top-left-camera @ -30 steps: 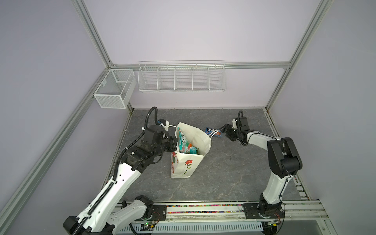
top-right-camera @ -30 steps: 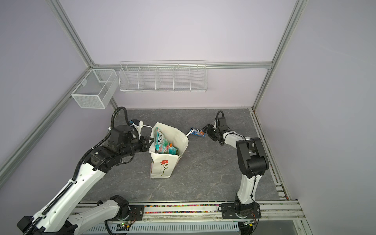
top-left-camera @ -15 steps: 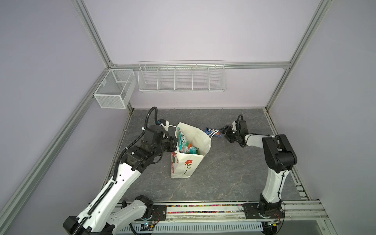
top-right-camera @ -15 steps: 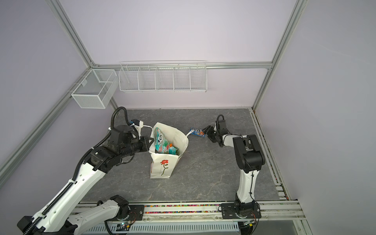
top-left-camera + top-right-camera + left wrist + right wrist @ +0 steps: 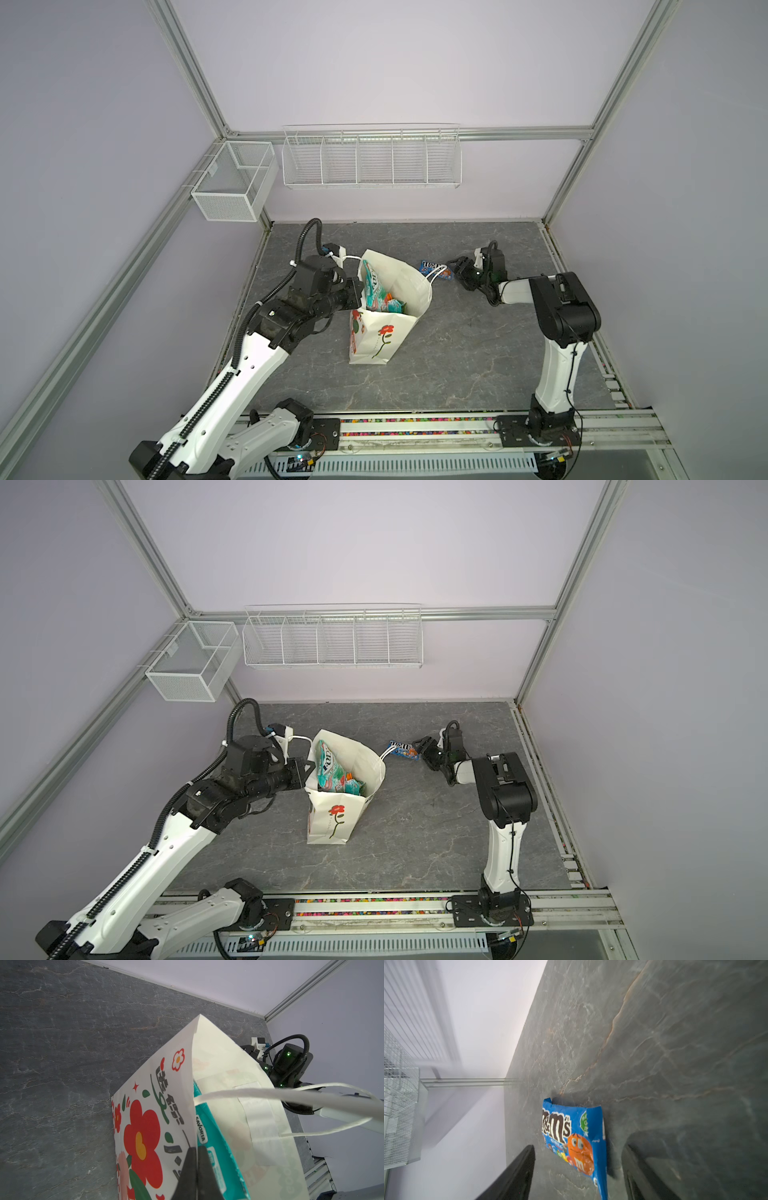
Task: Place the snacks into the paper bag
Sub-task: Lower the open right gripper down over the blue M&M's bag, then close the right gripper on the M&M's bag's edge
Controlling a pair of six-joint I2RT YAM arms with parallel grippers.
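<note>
The white paper bag with a red flower stands upright mid-table, mouth open. My left gripper is shut on the bag's near rim, one finger outside and one inside. Inside the bag sit a teal snack bag and an orange packet. A small blue M&M's pack lies flat on the table behind the bag. My right gripper is open, low over the table, with the pack's near end between its fingers.
A white cord handle stretches across the left wrist view. One white wire basket hangs on the back wall and one on the left wall. The grey table ends at a metal rail in front.
The right arm's elbow has swung a little leftward and its gripper has crept closer to the M&M's pack. The left arm and the bag have not moved.
</note>
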